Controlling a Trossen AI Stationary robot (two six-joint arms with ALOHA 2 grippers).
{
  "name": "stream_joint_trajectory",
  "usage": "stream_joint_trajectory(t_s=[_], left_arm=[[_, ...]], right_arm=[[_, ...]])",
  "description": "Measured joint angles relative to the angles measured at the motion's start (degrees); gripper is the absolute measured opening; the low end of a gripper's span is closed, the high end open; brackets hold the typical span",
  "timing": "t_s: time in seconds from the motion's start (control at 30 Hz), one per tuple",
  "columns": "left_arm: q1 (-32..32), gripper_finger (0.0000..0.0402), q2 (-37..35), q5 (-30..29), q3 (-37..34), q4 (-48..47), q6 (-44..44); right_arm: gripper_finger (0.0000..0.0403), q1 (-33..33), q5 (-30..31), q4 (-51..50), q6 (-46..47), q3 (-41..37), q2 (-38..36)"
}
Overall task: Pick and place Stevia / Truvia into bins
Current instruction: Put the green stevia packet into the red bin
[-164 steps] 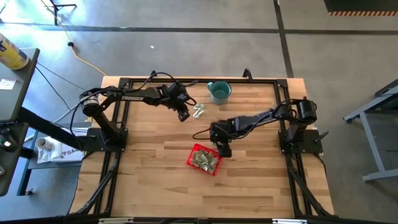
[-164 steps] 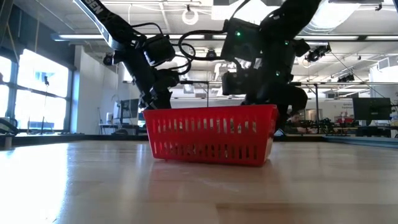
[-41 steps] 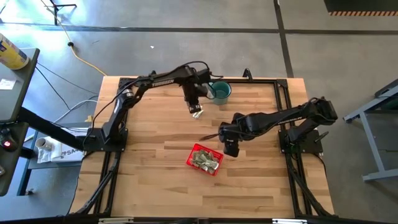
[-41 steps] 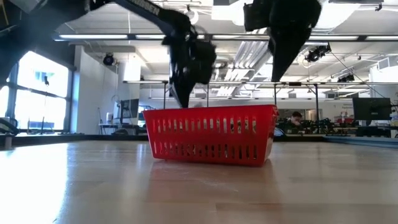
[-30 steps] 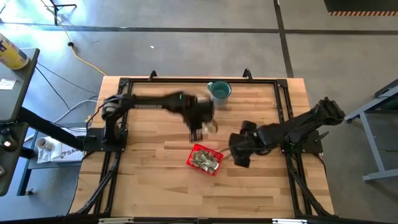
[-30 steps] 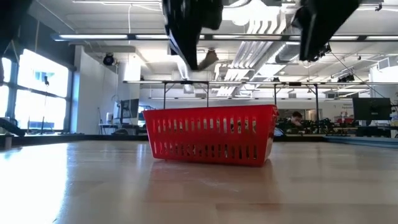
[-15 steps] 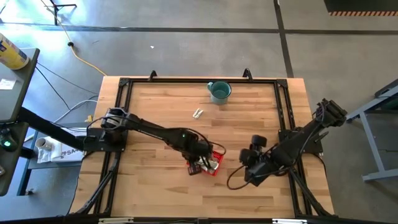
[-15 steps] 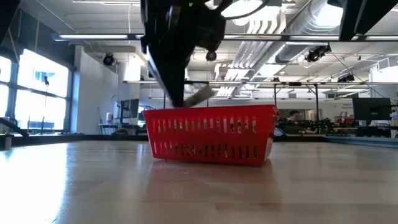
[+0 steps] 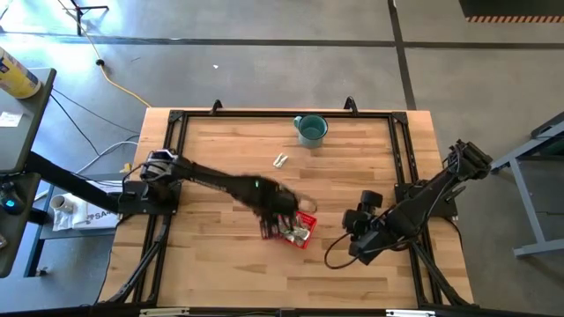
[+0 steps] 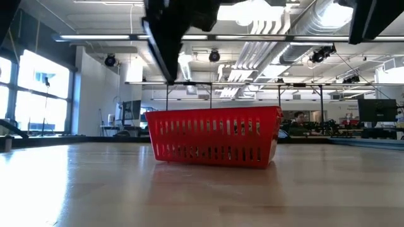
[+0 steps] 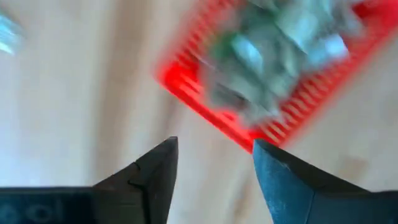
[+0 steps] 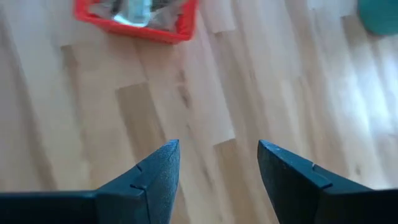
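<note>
The red mesh basket [image 9: 304,238] stands on the wooden table, near the middle, with several pale green-printed packets [image 11: 280,43] lying inside it. A couple more packets [image 9: 280,160] lie flat on the table near the teal mug. My left gripper [image 9: 271,224] hovers above the basket's left edge, open [image 11: 214,149] and empty. My right gripper [image 9: 352,233] is off to the basket's right, raised, open [image 12: 217,149] and empty. In the low view the basket [image 10: 214,144] stands alone, with both arms above it.
The teal mug [image 9: 310,129] stands near the table's far edge and shows in the right wrist view as the mug [image 12: 379,15]. Black frame rails run along the table's sides. Bare wood lies left of the basket and along the near edge.
My left gripper carried a packet from near the mug toward the near edge and down over the basket. The packet that hung at its fingers half a second ago no longer shows there, and the gripper has risen. My right gripper drew away toward the near right.
</note>
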Motion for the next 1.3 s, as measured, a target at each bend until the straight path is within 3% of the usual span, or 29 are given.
stream_joint_trajectory(t_s=[0.1, 0.33, 0.5, 0.73, 0.87, 1.3], left_arm=[[4.61, 0.0244, -1.42, -4.0, 2.37, -2.27, 5.59], [25.32, 0.0224, -0.68, 4.67, 2.53, -0.37, 13.4], [32.87, 0.0241, 0.58, 6.12, 2.48, 4.62, 14.73], [34.22, 0.0297, 5.65, 6.85, 2.49, 12.23, 15.38], [34.3, 0.0309, 9.02, 7.09, 2.49, 12.33, 15.12], [35.09, 0.0259, 15.77, 5.18, 2.47, 15.69, 14.66]], right_arm=[[0.0208, -2.1, 0.99, -2.3, -0.3, 0.01, 0.02], [0.0205, -8.52, 0.48, -4.62, 0.69, -2.52, 0.0], [0.0206, -11.28, -1.02, -2.99, 2.74, -5.02, -0.02], [0.0206, -14.28, -1.93, 0.88, 2.87, -6.54, -0.07], [0.0207, -15.36, -2.1, 2.02, 2.91, -6.56, -0.07], [0.0206, -15.69, -1.92, 2.22, 4.33, -6.56, -0.07]])
